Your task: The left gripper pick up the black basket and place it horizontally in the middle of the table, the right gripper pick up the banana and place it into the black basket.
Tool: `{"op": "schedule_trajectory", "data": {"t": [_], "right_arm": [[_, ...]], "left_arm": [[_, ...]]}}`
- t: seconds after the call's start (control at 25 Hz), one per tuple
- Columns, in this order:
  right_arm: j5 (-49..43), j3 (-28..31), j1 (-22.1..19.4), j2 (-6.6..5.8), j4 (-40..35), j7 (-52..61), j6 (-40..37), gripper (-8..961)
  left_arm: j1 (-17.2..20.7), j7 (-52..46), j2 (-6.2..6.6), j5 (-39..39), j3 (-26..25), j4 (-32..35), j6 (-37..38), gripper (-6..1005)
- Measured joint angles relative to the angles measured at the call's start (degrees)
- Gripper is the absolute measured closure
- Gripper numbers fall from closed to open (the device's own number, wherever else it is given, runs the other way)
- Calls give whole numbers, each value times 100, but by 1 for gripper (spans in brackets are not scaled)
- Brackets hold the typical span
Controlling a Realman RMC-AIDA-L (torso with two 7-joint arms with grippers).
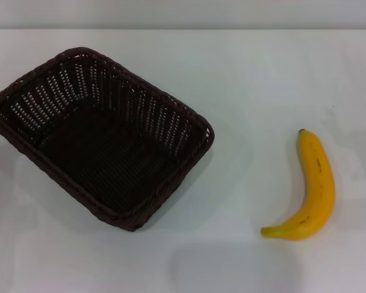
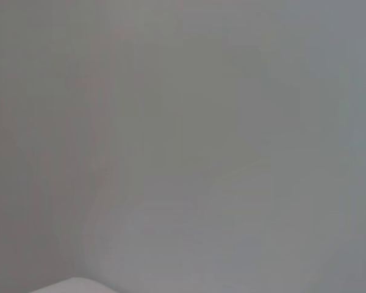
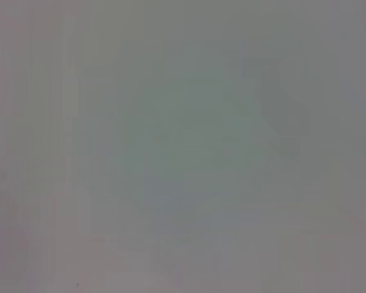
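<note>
The black basket (image 1: 104, 137) sits on the white table (image 1: 250, 79) at the left of the head view, turned at an angle, open side up and empty. The banana (image 1: 311, 189) lies on the table at the right, stem tip toward the far side, curved toward the right. It is well apart from the basket. Neither the left gripper nor the right gripper shows in any view. Both wrist views show a plain grey surface, the left one also a pale rounded shape at its bottom edge.
The table's far edge runs along the top of the head view (image 1: 183, 28). A bare stretch of tabletop (image 1: 238, 152) lies between the basket and the banana.
</note>
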Motion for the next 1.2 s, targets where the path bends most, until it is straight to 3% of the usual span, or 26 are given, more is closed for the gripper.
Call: {"op": "schedule_trajectory", "data": {"t": [0.4,0.6,0.72,0.92,1.08,1.2], "right_arm": [[4,-1,24,1,21,5,-41,83],[1,0,50,2,-4,15,-71,83],[1,0,86,8,-17,17,-75,83],[0,-1,157,10,-23,17,-76,83],[1,0,208,10,-27,17,-75,83],[17,0,249,10,-32,17,-75,83]], "left_arm": [[-14,-165,19,60,9,126,69,154],[6,-1729,107,1175,137,1088,635,154],[-47,-2862,255,2117,142,1728,959,153],[-238,-3831,539,3082,146,2198,1023,154],[-450,-4820,780,3900,152,2634,954,154],[-698,-6014,1011,4967,159,3016,911,153]]}}
